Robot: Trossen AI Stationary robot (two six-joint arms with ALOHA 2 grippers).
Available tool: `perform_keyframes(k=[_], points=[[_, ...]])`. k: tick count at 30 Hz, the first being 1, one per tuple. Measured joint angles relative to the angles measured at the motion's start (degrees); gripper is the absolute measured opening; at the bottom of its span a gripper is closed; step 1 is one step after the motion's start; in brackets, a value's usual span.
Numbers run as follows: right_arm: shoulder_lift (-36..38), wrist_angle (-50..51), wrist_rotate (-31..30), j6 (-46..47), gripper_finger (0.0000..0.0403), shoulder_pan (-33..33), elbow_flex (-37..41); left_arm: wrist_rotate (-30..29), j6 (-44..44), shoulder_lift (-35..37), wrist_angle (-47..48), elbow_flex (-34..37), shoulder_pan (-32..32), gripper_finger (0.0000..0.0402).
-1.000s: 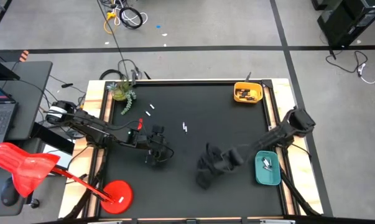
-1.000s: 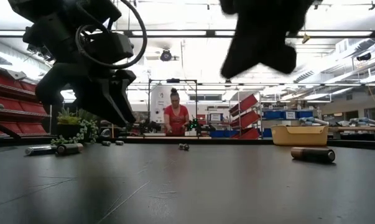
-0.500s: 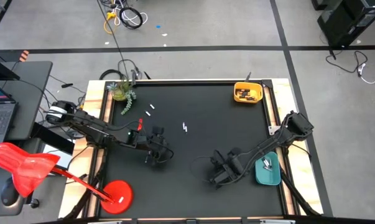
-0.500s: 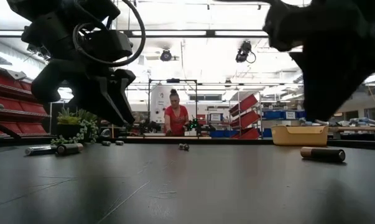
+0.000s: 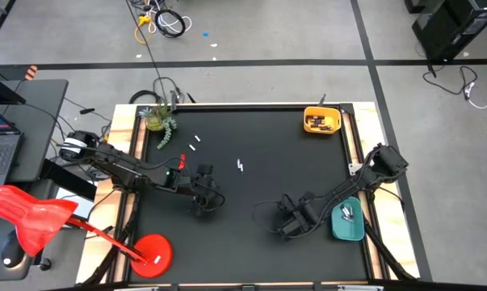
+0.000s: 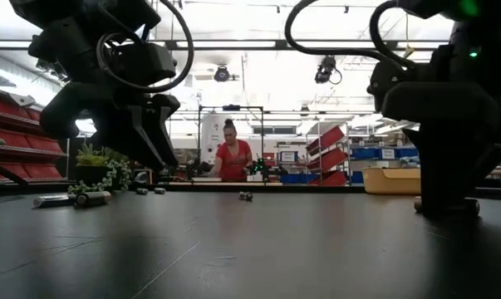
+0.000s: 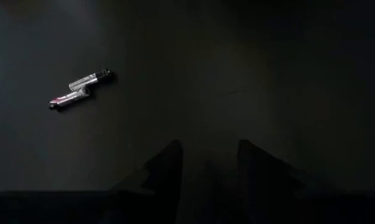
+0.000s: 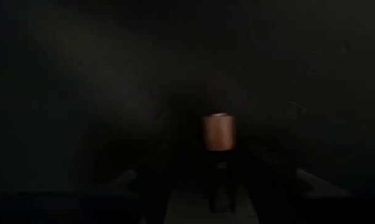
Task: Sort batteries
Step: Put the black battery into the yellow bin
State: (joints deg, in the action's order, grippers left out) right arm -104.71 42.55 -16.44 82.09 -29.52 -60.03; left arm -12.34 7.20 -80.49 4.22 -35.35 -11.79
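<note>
A battery [image 8: 219, 132] with a copper-coloured end lies on the black table [image 5: 251, 129] near the teal tray [image 5: 346, 220]. My right gripper [image 5: 285, 226] points down over it, open, one finger on either side. In the low view the gripper hides the battery's middle and only the battery's end [image 6: 474, 208] shows. My left gripper [image 5: 201, 202] hangs open above the table's left half, with nothing between its fingers [image 7: 168, 165]. Two batteries [image 7: 80, 89] lie end to end at mid table [image 5: 240, 166]. Two white batteries [image 5: 196, 142] lie farther back on the left.
A yellow tray [image 5: 321, 120] with batteries stands at the far right corner, and the teal tray holds a few. A potted plant [image 5: 158, 120] stands at the far left corner. A person [image 6: 233, 158] stands in the room beyond the table.
My right gripper has come down toward the table's right edge, tipping steeper and rolling its wrist, and now stands over the battery. That battery has shifted a little toward the right edge along the table.
</note>
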Motion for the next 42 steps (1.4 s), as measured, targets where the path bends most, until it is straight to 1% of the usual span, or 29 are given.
perform_keyframes(k=[3, 8, 14, 20, 23, 28, 31, 33, 35, 37, 40, 42], points=[[0.09, -1.54, -0.07, -0.55, 0.019, -0.02, 0.56, -0.01, -0.02, 0.0, 0.38, 0.0, 0.0, 0.0158], [0.74, 0.56, 0.18, -1.45, 0.0187, 0.02, -1.84, -0.02, -0.02, 0.0, 0.32, 0.0, 0.0, 0.0158], [1.73, 0.52, 0.32, -1.78, 0.0187, 0.02, -1.97, 0.01, -0.02, -0.02, 0.44, 0.0, 0.0, 0.0158], [1.68, -2.02, 0.23, -3.07, 0.0186, 0.02, -1.89, 0.24, 0.0, -0.02, 0.95, 0.0, 0.0, 0.0158], [1.68, -3.59, 0.23, -3.32, 0.0185, 0.02, -0.42, 0.26, 0.0, -0.02, 1.09, 0.0, 0.0, 0.0158], [2.05, -9.5, 0.0, -4.48, 0.0185, -0.09, 3.77, 0.29, 0.0, -0.02, 1.41, 0.0, 0.0, 0.0158], [2.13, -10.69, -0.65, -4.18, 0.018, -0.62, 5.81, 0.31, 0.0, -0.02, 1.49, 0.0, 0.0, 0.0158], [2.19, -11.04, -1.45, -3.93, 0.0171, -0.87, 6.6, 0.34, -0.01, -0.02, 1.52, 0.0, 0.0, 0.0158], [2.19, -10.86, -1.69, -4.73, 0.015, -0.88, 6.84, 0.38, 0.0, -0.02, 1.52, 0.0, 0.0, 0.0158], [2.15, -10.38, -1.71, -5.69, 0.0113, -0.85, 6.9, 0.46, -0.02, -0.02, 1.54, 0.0, 0.0, 0.0158], [2.14, -10.16, -1.79, -6.84, 0.0045, -0.79, 6.95, 0.46, -0.02, -0.02, 1.56, 0.0, 0.0, 0.0158], [2.14, -10.21, -2.15, -7.79, 0.0043, -0.79, 6.95, 0.46, -0.02, -0.02, 1.54, 0.0, 0.0, 0.0158]])
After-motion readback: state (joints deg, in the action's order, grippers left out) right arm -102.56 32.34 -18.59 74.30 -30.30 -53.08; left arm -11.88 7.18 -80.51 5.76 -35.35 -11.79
